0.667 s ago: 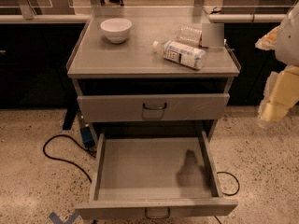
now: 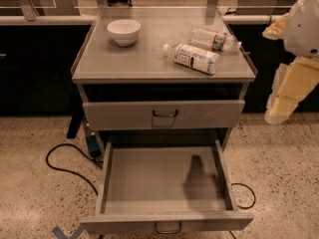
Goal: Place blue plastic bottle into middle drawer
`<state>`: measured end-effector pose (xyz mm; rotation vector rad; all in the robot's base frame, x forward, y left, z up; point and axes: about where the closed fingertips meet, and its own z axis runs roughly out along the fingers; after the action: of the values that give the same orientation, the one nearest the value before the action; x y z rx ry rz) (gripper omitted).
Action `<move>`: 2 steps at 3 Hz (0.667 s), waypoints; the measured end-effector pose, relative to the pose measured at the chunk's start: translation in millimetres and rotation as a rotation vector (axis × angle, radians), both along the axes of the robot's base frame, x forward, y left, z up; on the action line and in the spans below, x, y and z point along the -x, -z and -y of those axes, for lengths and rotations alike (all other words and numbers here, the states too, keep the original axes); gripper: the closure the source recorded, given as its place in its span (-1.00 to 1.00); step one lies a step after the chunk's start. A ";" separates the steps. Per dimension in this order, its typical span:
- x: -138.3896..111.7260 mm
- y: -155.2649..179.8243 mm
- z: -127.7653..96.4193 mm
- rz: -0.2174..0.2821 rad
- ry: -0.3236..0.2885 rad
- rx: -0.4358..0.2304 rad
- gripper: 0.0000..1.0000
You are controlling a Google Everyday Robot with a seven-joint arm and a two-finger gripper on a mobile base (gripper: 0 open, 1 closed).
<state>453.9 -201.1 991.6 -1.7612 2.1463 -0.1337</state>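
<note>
Grey metal cabinet top (image 2: 129, 63), upper centre: white round bowl (image 2: 123, 31) at left; blue plastic bottle (image 2: 192, 58) lying at right, clear ribbed red-labelled bottle (image 2: 213, 39) just behind it. Grey metal upper drawer (image 2: 124, 116) beneath; grey metal middle drawer (image 2: 149, 183) below, pulled out to bottom centre. Gripper (image 2: 275, 113) at right edge, beside the cabinet.

blue plastic bottle (image 2: 192, 58) lying on cabinet top (image 2: 124, 63), middle drawer (image 2: 149, 183) open, tool (image 2: 278, 111) at right edge

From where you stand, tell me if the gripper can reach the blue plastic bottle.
Probably yes: the blue plastic bottle lies uncovered on the cabinet top, and the gripper hangs beside it, nothing between.
</note>
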 end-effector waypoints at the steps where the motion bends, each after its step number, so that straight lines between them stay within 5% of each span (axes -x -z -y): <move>1: -46.2 -13.1 -35.0 0.045 -0.097 0.006 -1.00; 2: -115.6 -10.5 -79.4 0.024 -0.158 0.006 -1.00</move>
<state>569.5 -121.8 1002.2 -1.9146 1.9825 -0.1199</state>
